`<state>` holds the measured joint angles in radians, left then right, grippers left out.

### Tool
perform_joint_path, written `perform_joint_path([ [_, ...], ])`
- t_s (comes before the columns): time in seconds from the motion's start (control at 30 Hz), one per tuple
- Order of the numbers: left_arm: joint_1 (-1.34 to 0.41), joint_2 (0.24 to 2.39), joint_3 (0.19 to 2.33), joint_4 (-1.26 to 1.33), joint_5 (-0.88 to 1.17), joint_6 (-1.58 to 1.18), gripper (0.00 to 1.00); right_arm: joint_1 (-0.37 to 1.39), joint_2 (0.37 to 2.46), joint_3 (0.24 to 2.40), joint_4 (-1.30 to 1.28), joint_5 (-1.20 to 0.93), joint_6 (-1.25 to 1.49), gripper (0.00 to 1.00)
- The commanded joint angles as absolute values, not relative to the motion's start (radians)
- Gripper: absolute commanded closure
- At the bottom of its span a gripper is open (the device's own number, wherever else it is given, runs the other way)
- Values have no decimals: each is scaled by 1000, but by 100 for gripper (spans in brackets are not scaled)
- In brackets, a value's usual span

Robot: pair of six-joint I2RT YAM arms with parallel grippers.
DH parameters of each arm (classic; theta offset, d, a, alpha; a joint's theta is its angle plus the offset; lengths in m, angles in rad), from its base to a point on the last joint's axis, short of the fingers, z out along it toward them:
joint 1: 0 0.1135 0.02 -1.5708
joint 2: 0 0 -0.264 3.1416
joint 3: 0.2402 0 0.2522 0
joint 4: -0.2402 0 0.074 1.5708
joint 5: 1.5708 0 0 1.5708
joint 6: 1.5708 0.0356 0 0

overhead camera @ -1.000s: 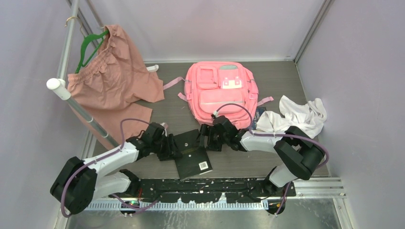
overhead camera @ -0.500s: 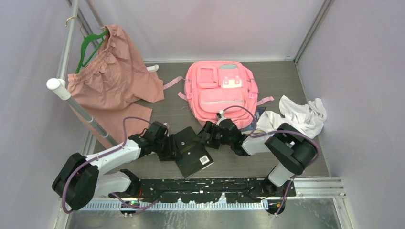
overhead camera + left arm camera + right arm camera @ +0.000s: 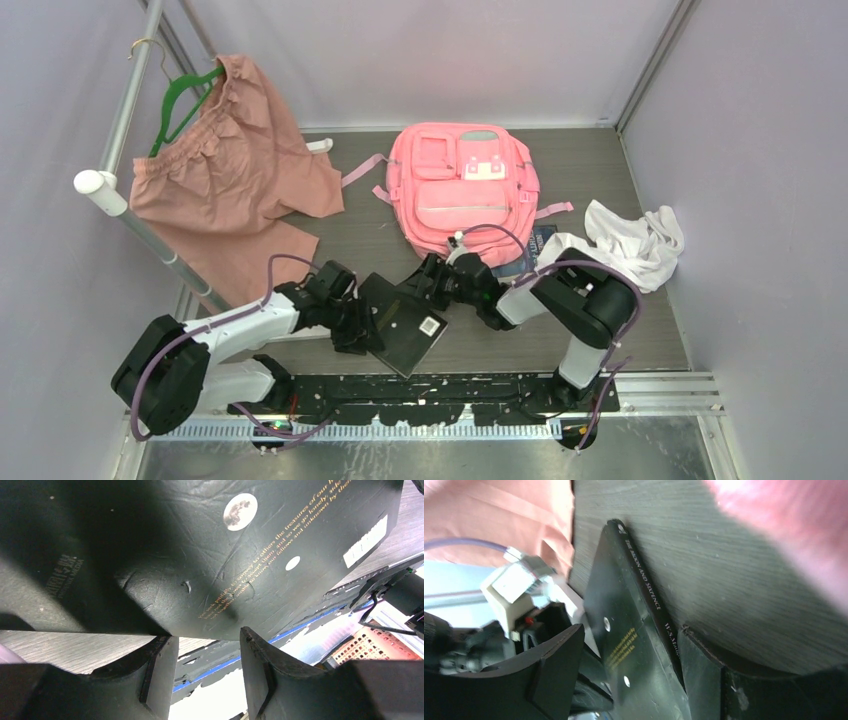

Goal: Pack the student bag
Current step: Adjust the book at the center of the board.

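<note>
the left arm [image 3: 245, 322] and the right arm [image 3: 520, 298] share one build: smooth white shells between bulky matte black joint housings, a thin lilac cable [image 3: 272, 262] looping along each. the left gripper [image 3: 206, 636] and right gripper [image 3: 631, 629] carry thick black angular fingers [image 3: 555, 662] with scuffed, dusty faces.

Black hardcover book [image 3: 405, 322] sits at an angle near the front of the grey wood-grain table [image 3: 350, 230], and the spine reads "The Moon and Sixpence" (gold lettering, white barcode sticker on the cover). Dusty-pink garment [image 3: 235, 190] hangs off a green hanger [image 3: 180, 95] on the metal rack pole [image 3: 130, 90] at left. Crumpled white cloth [image 3: 625, 245] lies far right.
</note>
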<state>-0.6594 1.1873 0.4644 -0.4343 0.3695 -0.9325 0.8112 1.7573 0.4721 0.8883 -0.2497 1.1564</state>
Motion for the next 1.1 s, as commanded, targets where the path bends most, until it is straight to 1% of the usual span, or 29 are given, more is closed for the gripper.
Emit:
perform_joint_path([
  [0.0,-672,1215,469,-107,304,-912,51,975,1614,524,625,-572,1120,27],
  [0.07,-672,1217,473,-109,302,-906,51,981,1535,549,429,-539,1014,26],
  [0.1,-672,1219,477,-111,301,-903,51,984,1513,556,371,-537,986,25],
  [0.17,-672,1231,489,-111,303,-895,51,986,1493,560,323,-562,962,24],
  [0.23,-673,1251,507,-110,309,-886,51,999,1509,563,337,-621,967,24],
  [0.3,-673,1274,528,-111,315,-874,51,1033,1547,569,407,-694,1000,24],
  [0.4,-674,1297,554,-117,316,-862,51,1065,1591,559,600,-720,1090,24],
  [0.53,-675,1307,575,-120,316,-856,51,1065,1632,529,935,-754,1253,30],
  [0.63,-676,1314,588,-126,319,-847,51,1067,1691,525,1174,-783,1390,30],
  [0.7,-676,1320,598,-136,320,-837,52,1069,1725,524,1265,-793,1441,31],
  [0.8,-675,1326,611,-145,316,-826,52,1075,1752,516,1295,-802,1458,31],
  [0.93,-675,1330,633,-150,311,-818,51,1081,1732,505,1285,-819,1459,32],
  [1.07,-676,1347,679,-160,310,-806,52,1088,1650,502,1081,-830,1358,32],
])
